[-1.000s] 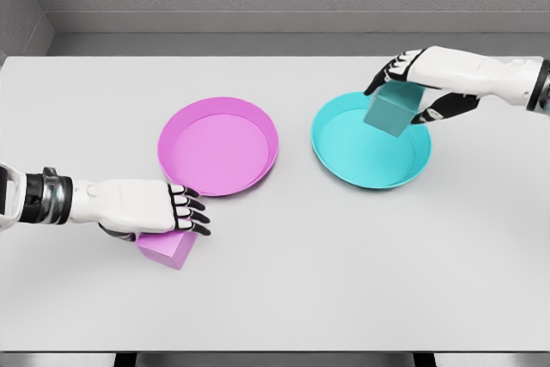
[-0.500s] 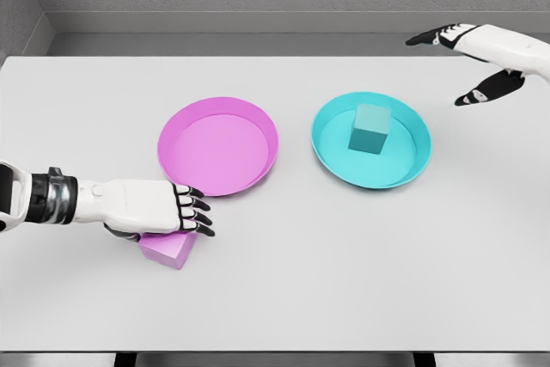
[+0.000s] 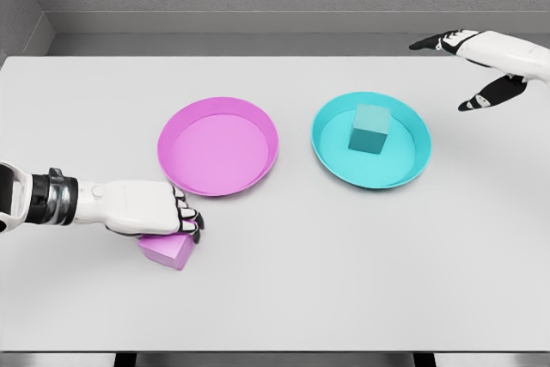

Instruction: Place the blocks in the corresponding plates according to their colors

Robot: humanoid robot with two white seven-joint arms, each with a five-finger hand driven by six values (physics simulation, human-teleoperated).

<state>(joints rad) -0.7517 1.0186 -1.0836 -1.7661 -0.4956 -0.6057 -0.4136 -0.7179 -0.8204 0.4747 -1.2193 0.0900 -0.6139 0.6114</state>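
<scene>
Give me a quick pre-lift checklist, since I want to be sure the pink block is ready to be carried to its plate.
1. Left hand fingers curled over the pink block: ok.
2. Grip firm enough to lift: cannot tell, the block's far side is hidden.
3. Pink plate holds nothing: ok.
4. Teal block sits in the teal plate: ok.
5. Right hand open, away from both plates: ok.

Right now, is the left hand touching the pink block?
Touching. The head view shows the left hand pressed onto the pink block, fingers curled over its top edge.
</scene>
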